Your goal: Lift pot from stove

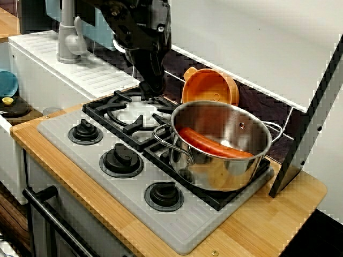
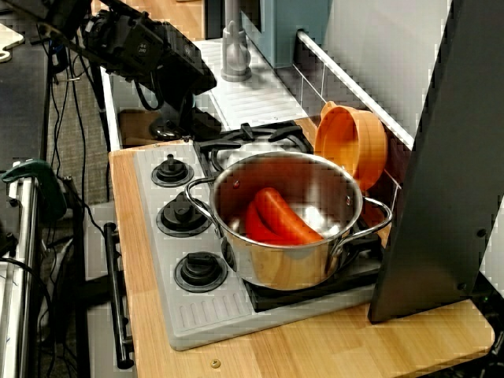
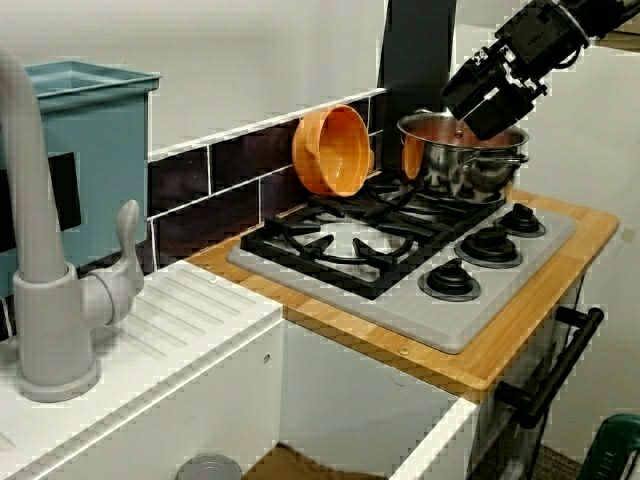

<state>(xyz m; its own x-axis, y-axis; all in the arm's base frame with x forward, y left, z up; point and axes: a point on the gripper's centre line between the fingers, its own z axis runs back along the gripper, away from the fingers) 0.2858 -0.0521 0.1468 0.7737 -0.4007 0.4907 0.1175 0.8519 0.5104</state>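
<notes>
Orange pot [image 1: 210, 87] tipped on its side against the dark tiled wall at the stove's [image 1: 177, 227] far edge, behind the steel pot [image 1: 222, 147], black end effector [image 1: 151, 90] above the stove's knob side, empty, opening unclear

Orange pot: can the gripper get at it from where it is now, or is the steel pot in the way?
Probably yes. The orange pot leans tilted against the backsplash behind the steel pot, its open side facing the empty rear burner. The gripper sits above the stove's knob side, with nothing between them.
</notes>
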